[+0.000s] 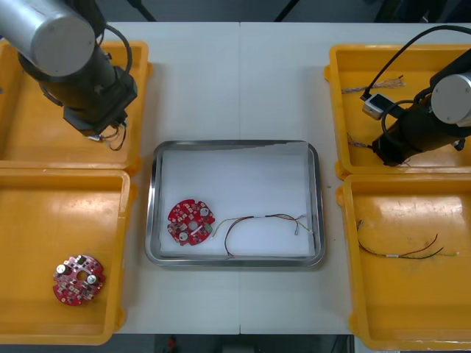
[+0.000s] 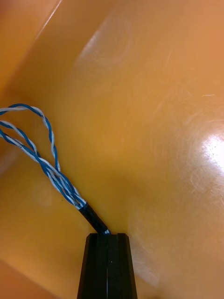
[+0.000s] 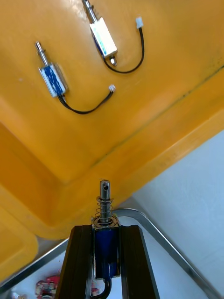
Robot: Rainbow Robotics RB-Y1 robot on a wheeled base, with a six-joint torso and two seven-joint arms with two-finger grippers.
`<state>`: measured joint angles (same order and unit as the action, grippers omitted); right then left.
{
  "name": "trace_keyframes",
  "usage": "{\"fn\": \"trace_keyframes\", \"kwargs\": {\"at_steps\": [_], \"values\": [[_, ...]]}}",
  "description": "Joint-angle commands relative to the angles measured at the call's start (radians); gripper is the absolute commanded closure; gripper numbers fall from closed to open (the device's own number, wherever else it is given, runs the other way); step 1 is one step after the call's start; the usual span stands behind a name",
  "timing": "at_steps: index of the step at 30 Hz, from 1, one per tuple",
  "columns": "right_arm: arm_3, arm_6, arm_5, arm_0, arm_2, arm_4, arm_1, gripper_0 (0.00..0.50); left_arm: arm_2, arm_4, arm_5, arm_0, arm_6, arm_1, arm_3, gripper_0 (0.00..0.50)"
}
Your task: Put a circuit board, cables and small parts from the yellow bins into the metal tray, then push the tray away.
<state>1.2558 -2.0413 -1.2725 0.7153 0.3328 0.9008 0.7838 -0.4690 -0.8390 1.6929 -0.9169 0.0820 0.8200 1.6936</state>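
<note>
My left gripper (image 1: 104,134) hangs over the far left yellow bin (image 1: 29,140), near its inner corner. It is shut on a small metal part (image 3: 105,209) with a blue body and a spring pin that sticks out past the fingertips. My right gripper (image 2: 107,236) is low in the far right yellow bin (image 1: 353,62), shut on the black sleeved end of a twisted blue and white cable (image 2: 43,161). The metal tray (image 1: 232,261), white inside, holds a round red circuit board (image 1: 191,221) and a red and yellow cable (image 1: 266,223).
Two more small metal parts (image 3: 52,78) (image 3: 103,38) with black leads lie in the far left bin. Another circuit board (image 1: 77,279) is in the near left bin. A thin cable (image 1: 405,252) lies in the near right bin, and more cable ends (image 1: 377,84) in the far right bin.
</note>
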Motion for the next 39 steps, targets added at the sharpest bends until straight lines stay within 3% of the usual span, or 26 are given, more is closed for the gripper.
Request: {"fn": "trace_keyframes", "kwargs": {"at_steps": [1, 7, 17, 30, 36, 39], "values": [[0.039, -0.022, -0.050, -0.004, -0.066, -0.005, 0.035, 0.500, -0.049, 0.063, 0.008, 0.004, 0.162, -0.062, 0.049, 0.500], [0.079, -0.040, -0.153, -0.002, -0.155, 0.001, 0.048, 0.500, -0.080, 0.123, 0.010, 0.006, 0.246, -0.150, 0.049, 0.500], [0.106, -0.045, -0.225, 0.000, -0.236, 0.009, 0.060, 0.500, -0.160, 0.178, 0.007, 0.013, 0.314, -0.246, 0.043, 0.500], [0.229, -0.025, -0.432, 0.000, -0.354, -0.005, 0.063, 0.500, -0.281, 0.268, -0.110, 0.035, 0.332, -0.318, -0.071, 0.498], [0.287, -0.010, -0.528, 0.000, -0.413, -0.010, 0.063, 0.500, -0.296, 0.259, -0.154, 0.039, 0.341, -0.323, -0.091, 0.495], [0.309, -0.005, -0.570, 0.000, -0.437, -0.014, 0.063, 0.500, -0.303, 0.258, -0.154, 0.041, 0.344, -0.323, -0.091, 0.441]]}}
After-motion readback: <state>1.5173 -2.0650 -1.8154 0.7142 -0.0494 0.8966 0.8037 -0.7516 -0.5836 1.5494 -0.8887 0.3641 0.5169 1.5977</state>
